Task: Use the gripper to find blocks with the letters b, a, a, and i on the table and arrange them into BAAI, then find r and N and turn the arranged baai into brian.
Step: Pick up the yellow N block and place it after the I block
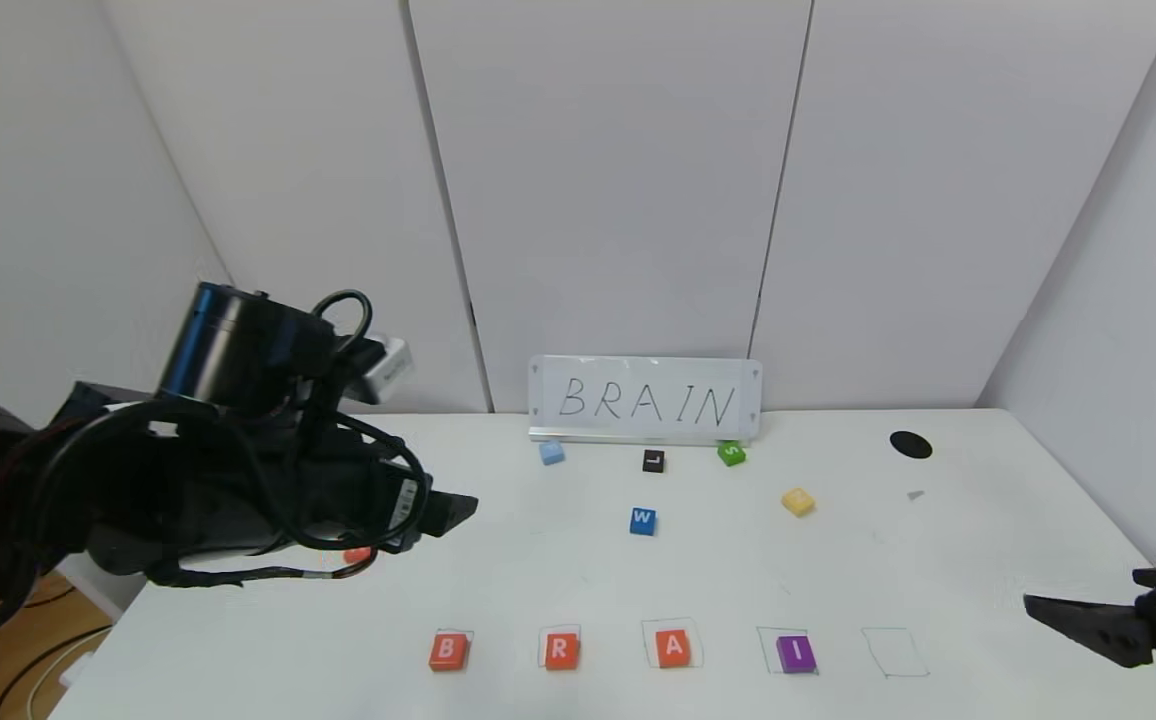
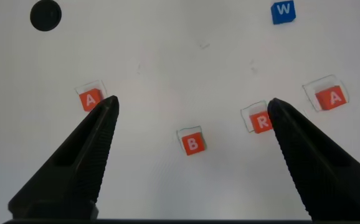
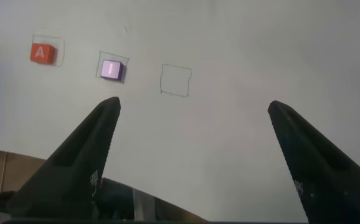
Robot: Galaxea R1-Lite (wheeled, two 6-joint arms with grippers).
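Head view: row reading B, R, A, I along lower frame; both grippers, left (image 1: pixel 453 510) and right (image 1: pixel 1043 607), gaping empty; N (image 1: pixel 798 501), right of centre, is awaiting pickup for the vacant square (image 1: pixel 895 652), likely next.

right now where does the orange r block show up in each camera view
Head view: the orange R block is second in the near row, between the B block and the A block.
Left wrist view: it lies by one finger's tip.
Right wrist view: not identifiable.
Shared landmark: that A block.
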